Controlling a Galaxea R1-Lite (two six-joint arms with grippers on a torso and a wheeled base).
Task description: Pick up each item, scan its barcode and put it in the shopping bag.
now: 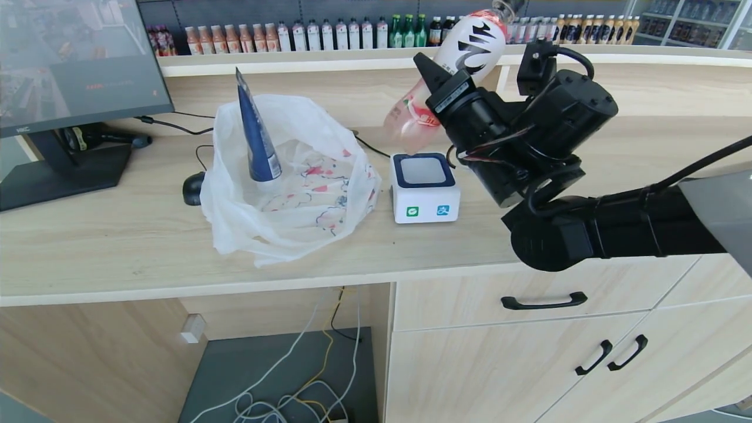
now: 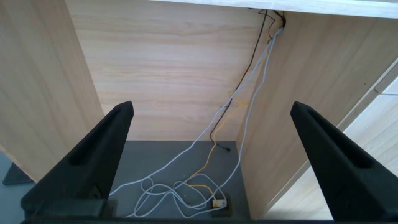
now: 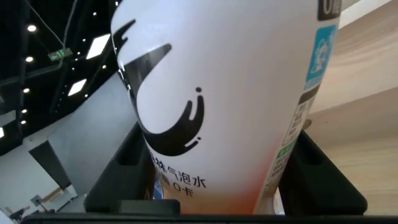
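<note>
My right gripper [image 1: 453, 82] is shut on a drink bottle [image 1: 464, 59] with a white, black and pink label. The bottle is tilted, its pink base hanging just above and behind the white cube scanner [image 1: 424, 188] on the counter. In the right wrist view the bottle [image 3: 217, 93] sits between the two dark fingers [image 3: 124, 168]. The white plastic shopping bag [image 1: 305, 194] stands open to the left of the scanner, with a blue tube [image 1: 255, 132] upright in it. My left gripper [image 2: 211, 155] is open and empty, low down facing the recess under the counter.
A monitor [image 1: 70, 59] and a black mouse [image 1: 192, 188] are on the counter's left. Bottles line the shelf [image 1: 352, 35] behind the raised ledge. Drawers with black handles [image 1: 543, 302] are below on the right. Loose cables [image 2: 186, 186] lie in the recess.
</note>
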